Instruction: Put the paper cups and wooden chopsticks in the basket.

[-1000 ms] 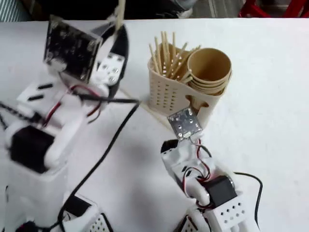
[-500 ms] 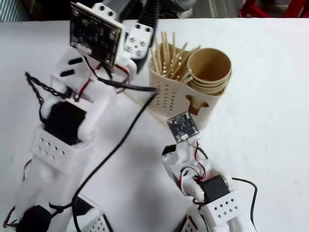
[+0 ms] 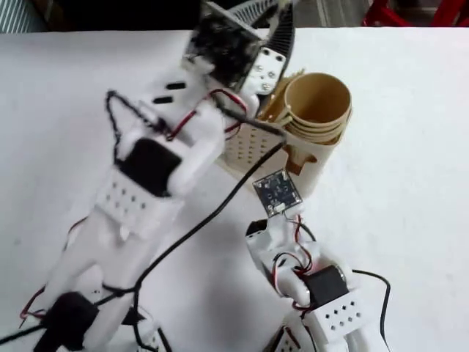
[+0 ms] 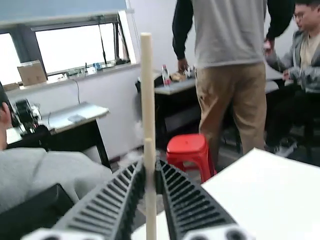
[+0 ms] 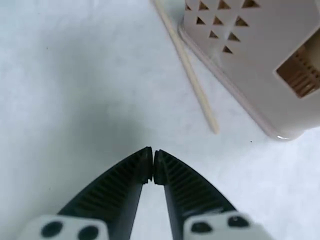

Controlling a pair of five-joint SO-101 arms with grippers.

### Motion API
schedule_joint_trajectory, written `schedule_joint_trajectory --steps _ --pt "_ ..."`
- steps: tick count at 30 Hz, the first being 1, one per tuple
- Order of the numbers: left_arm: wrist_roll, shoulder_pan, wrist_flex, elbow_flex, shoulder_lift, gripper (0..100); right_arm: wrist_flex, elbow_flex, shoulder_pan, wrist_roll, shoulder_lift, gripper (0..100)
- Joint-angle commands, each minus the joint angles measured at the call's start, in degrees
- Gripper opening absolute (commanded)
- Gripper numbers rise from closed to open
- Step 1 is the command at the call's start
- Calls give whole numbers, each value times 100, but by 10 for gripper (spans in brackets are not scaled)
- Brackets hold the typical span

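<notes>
My left gripper point(image 4: 148, 176) is shut on a wooden chopstick point(image 4: 146, 85) that stands upright between its fingers. In the high view the left gripper point(image 3: 282, 20) hangs over the back of the beige perforated basket point(image 3: 253, 147). A stack of paper cups point(image 3: 319, 103) stands in the basket's right half. The arm hides most of the chopsticks in the left half. My right gripper point(image 5: 152, 162) is shut and empty just above the table. Ahead of it, another chopstick point(image 5: 187, 70) lies flat on the table along the foot of the basket point(image 5: 250, 60).
The left arm point(image 3: 154, 169) stretches diagonally across the white table point(image 3: 410, 183), trailing a black cable point(image 3: 212, 213). The right arm point(image 3: 300, 271) sits at the front, close to the basket. Beyond the table's far edge stand a red stool point(image 4: 190, 147) and desks.
The left arm has swung right from the table's back left to above the basket, carrying the chopstick. The right arm has barely shifted.
</notes>
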Motion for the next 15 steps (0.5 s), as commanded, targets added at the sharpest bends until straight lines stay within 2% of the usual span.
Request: schedule_joint_trajectory --steps 1,4,6,9,15 --pt "18 48 9 158 180 23 -75 -35 57 62 -92 17" --pt "0 -48 18 378 189 35 -75 -35 57 62 -92 17" --pt "18 -84 123 457 189 95 -75 -35 57 70 -92 17" --pt "44 -163 730 343 189 195 -75 -35 57 70 -92 17" --pt "9 -409 2004 -519 110 199 -75 -35 57 70 -92 17"
